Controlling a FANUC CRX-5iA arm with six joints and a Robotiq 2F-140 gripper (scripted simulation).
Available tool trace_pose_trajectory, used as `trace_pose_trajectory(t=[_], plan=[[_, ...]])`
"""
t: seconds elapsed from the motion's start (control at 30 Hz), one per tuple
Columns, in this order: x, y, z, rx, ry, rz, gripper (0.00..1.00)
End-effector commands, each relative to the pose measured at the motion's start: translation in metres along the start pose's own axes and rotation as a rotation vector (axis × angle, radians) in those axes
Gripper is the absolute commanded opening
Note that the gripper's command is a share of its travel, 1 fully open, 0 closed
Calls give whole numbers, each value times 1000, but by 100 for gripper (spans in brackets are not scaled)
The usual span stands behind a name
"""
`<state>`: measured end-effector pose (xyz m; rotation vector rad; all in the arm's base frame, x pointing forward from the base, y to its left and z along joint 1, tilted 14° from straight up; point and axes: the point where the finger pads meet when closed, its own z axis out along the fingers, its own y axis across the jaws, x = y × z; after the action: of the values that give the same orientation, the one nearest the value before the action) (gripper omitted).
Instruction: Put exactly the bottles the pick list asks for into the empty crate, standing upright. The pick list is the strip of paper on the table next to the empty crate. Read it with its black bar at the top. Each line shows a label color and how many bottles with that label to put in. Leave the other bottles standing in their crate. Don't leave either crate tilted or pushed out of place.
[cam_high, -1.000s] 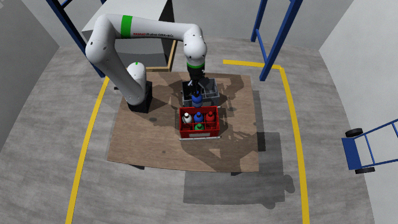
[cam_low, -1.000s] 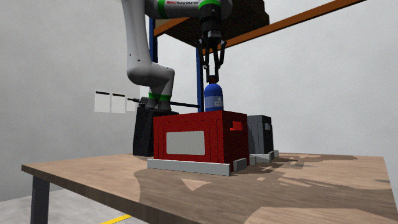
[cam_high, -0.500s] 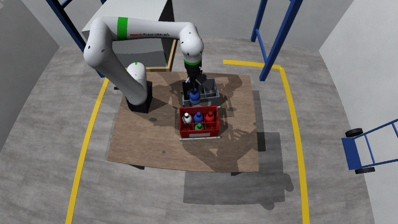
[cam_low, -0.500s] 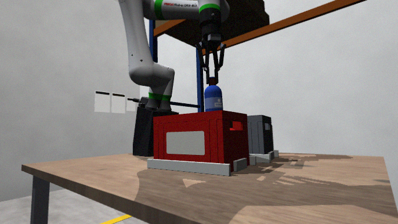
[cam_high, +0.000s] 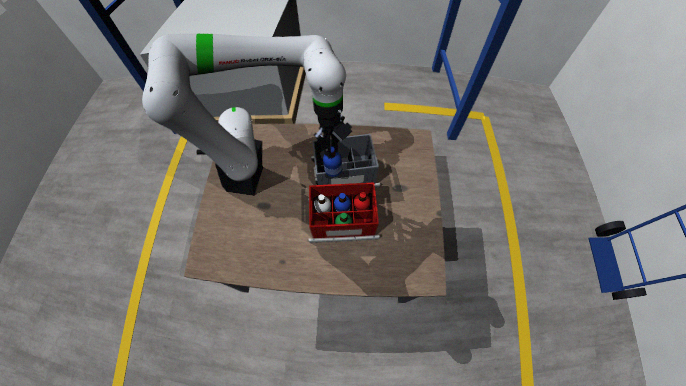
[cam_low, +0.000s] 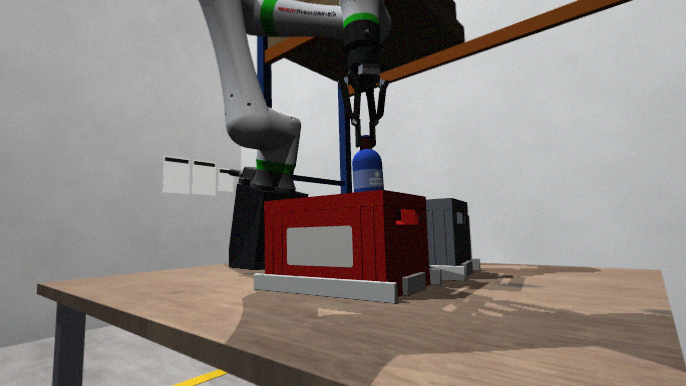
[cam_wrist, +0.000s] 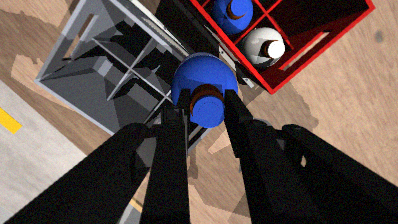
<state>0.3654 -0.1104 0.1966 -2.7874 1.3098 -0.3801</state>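
Near, the red crate (cam_high: 343, 230) (cam_low: 320, 210) (cam_wrist: 235, 61) held four bottles. Beyond it, the claw (cam_high: 331, 148) (cam_low: 366, 142) (cam_wrist: 207, 103) pinched a blue bottle (cam_high: 332, 164) (cam_low: 367, 167) (cam_wrist: 205, 75) by its neck, above the near left of the grey crate (cam_high: 370, 175) (cam_low: 445, 235) (cam_wrist: 75, 85). Lowered off-centre, its base could have caught a divider and tilted the crate

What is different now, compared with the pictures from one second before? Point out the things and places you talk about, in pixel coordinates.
The gripper (cam_high: 331, 148) (cam_low: 365, 143) (cam_wrist: 207, 103) and its held blue bottle (cam_high: 332, 162) (cam_low: 367, 170) (cam_wrist: 205, 75) moved left and away from the red crate (cam_high: 320, 231) (cam_low: 325, 215) (cam_wrist: 323, 50) in the top view. Nothing was newly grasped or released. Both crates stayed in place.
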Motion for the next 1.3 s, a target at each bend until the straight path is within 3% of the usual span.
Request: trace_pose_trajectory(t=[0.0,0.9,1.27], plan=[[-5,-2,-1,1,2,0,10],[-53,-12,-1,1,2,0,10],[-53,-11,-1,0,2,0,10]])
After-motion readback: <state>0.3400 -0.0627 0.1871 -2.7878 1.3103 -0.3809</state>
